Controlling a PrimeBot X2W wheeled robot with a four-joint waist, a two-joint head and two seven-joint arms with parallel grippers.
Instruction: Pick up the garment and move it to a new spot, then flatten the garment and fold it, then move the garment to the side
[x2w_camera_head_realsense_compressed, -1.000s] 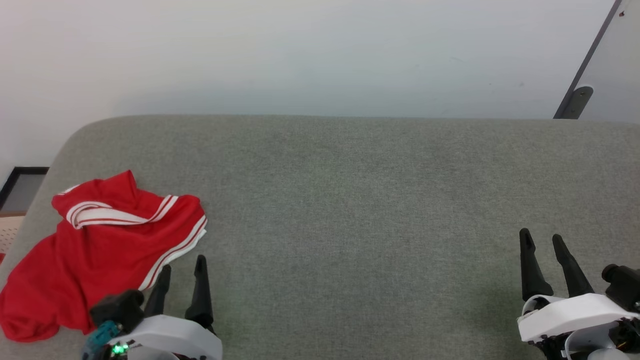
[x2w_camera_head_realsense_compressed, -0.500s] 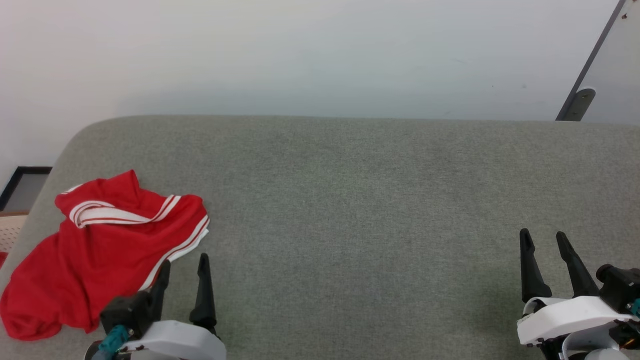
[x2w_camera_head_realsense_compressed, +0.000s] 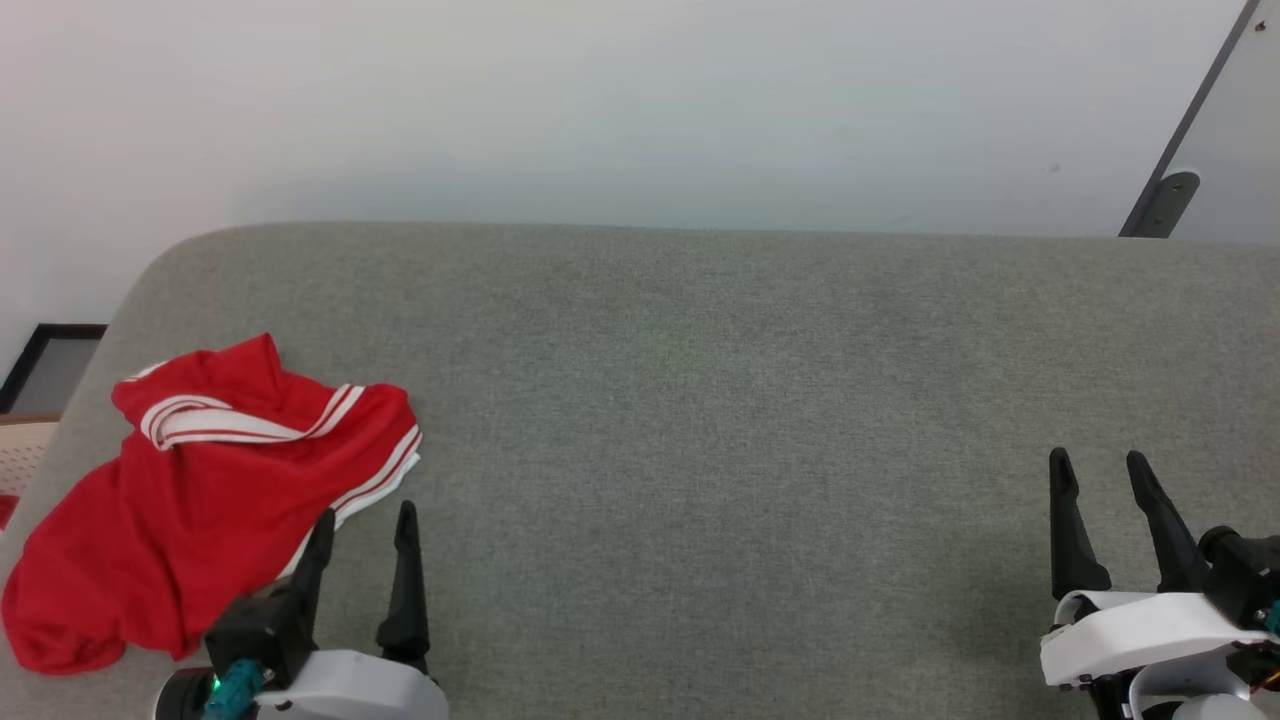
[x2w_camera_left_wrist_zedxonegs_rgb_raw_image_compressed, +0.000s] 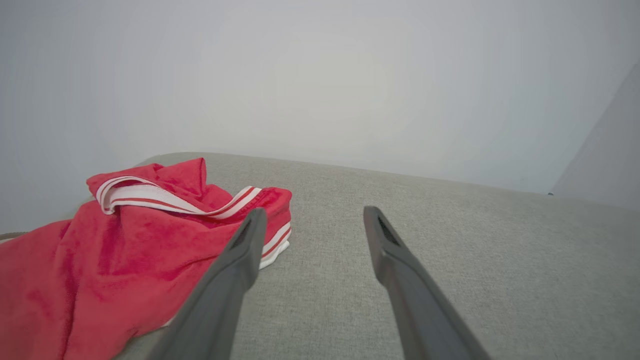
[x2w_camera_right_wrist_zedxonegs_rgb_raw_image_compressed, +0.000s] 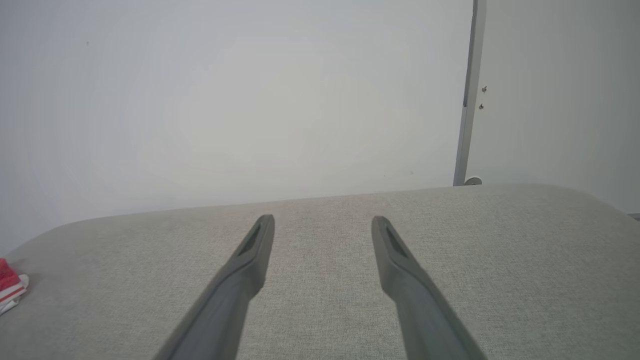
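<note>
A pale, bare wall (x2w_camera_head_realsense_compressed: 600, 100) runs behind everything. Below it a grey fabric-covered surface (x2w_camera_head_realsense_compressed: 700, 400) with a rounded far-left corner spreads across my head view.

The garment (x2w_camera_head_realsense_compressed: 200, 500) lies crumpled at the left end of that surface, near its left edge. It is bright red, with a white band edged in thin red stripes curling across its top and another striped band along the hem on its right side. In my right wrist view, a small corner of it peeks in at the far left.

My left gripper (x2w_camera_head_realsense_compressed: 365, 512) is held well above the table at the near left, just beside the garment's striped hem, with its two dark fingers spread wide and nothing between them. The outer finger overlaps the hem edge in my head view, but it does not touch the cloth.

My right gripper (x2w_camera_head_realsense_compressed: 1098, 457) is well apart from the garment, at the near right over bare grey fabric. It is also spread wide and holds nothing.

A dark slanted strip (x2w_camera_head_realsense_compressed: 1190, 120) crosses the upper right corner, with a small metal fitting (x2w_camera_head_realsense_compressed: 1165, 200) at its foot.
</note>
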